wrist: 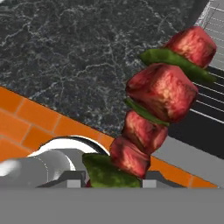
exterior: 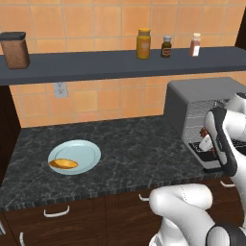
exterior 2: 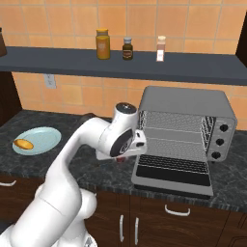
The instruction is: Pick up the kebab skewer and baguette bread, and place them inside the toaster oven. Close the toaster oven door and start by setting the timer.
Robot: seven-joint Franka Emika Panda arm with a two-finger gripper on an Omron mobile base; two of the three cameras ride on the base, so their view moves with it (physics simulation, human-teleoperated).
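Firmly clenched on the kebab skewer (wrist: 159, 100), gripper (wrist: 114, 177) held above the dark counter (exterior: 129, 144) just beside the open toaster oven (exterior 2: 185, 103); toaster oven door (exterior 2: 171, 173) folded down flat; baguette bread (exterior: 63, 164) lying on the pale plate (exterior: 86, 151), well apart.

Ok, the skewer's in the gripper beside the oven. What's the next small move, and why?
Probably carry the kebab skewer sideways into the toaster oven and onto a wire rack: the gripper holds it just left of the opening, the toaster oven door lies folded down, and the baguette bread waits on the plate.
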